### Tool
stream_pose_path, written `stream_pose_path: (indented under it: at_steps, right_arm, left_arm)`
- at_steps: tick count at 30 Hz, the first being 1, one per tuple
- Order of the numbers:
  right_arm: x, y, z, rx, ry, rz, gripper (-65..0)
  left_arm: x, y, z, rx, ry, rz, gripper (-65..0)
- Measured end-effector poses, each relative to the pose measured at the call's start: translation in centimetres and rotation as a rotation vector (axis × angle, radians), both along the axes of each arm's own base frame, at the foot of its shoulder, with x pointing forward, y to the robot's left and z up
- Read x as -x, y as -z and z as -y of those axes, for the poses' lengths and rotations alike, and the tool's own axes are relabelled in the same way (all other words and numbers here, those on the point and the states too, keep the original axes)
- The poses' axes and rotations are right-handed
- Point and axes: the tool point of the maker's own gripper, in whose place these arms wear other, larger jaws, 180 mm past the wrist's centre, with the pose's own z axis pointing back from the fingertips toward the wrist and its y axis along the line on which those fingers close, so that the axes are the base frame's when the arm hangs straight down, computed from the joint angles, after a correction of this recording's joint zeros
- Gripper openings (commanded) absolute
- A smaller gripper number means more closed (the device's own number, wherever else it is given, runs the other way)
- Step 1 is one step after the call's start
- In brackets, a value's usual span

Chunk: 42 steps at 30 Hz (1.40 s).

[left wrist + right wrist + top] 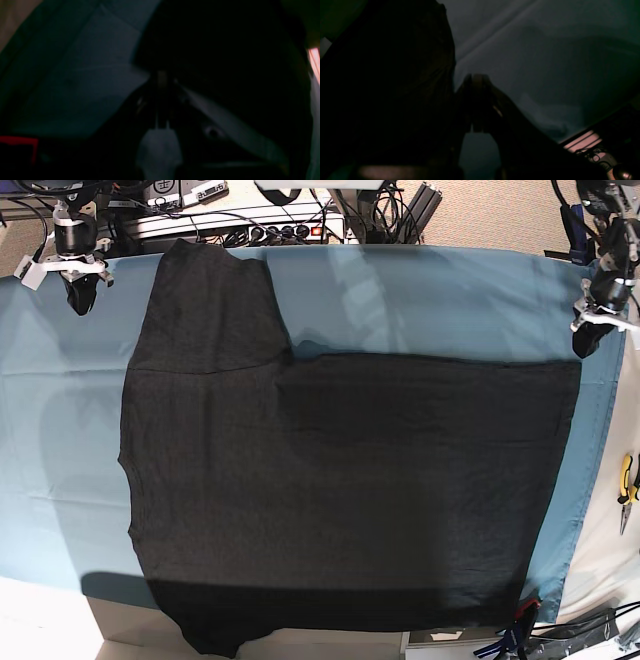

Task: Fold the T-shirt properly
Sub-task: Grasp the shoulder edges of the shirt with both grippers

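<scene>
The black T-shirt (340, 480) lies spread flat, plain side up, on the teal table cloth (420, 300). One sleeve (205, 300) points to the table's far edge and the other (210, 625) hangs over the near edge. My right gripper (80, 298) hovers shut over the cloth just left of the far sleeve, apart from it. My left gripper (588, 342) is shut just above the shirt's far right corner, holding nothing. In the dim wrist views, the left gripper (162, 75) and the right gripper (477, 76) each show fingers pressed together beside the dark T-shirt (225, 50) (395, 87).
Cables and equipment (250, 220) crowd the area behind the table's far edge. Yellow-handled pliers (627, 490) lie off the cloth at the right. A clamp (520, 620) grips the cloth at the near right corner. Bare cloth (60, 430) stretches left of the shirt.
</scene>
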Motion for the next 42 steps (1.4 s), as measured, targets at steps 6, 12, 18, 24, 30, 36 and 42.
stream_pose_path:
  at_steps: [6,12,18,24,30,36,42]
  right_arm:
    - [0.7,0.9,0.7,0.12,-0.017,-0.096,-65.0]
    - [0.4,0.2,0.9,0.121,-0.004,-0.052,-44.7]
    - [-1.0,0.8,-0.2,-0.065,0.037,-0.025,-43.4]
    - [-3.0,2.5,-5.2,-0.216,-0.012,-0.003,-43.4]
    - [-3.3,4.5,-9.3,-0.257,-0.073,-0.06,-43.4]
    - [-1.9,4.3,-6.0,-0.199,-0.007,-0.091,-43.4]
    - [-0.6,4.5,-5.1,-0.184,0.011,-0.12,-43.4]
  left_arm:
    - [-0.2,-0.3,0.1,-0.01,0.021,0.014,-65.0]
    - [-0.6,-1.4,0.0,-0.068,0.103,0.041,-63.7]
    - [-0.7,-1.7,-1.1,-0.126,0.126,0.018,-50.8]
    - [-0.6,-1.6,-1.8,-0.175,0.143,-0.011,-48.1]
    - [-0.7,-2.0,-2.3,-0.199,0.152,-0.014,-48.1]
    - [-0.8,-2.1,-2.5,-0.204,0.154,-0.016,-48.1]
    - [-0.8,-2.1,-2.5,-0.206,0.154,-0.017,-48.2]
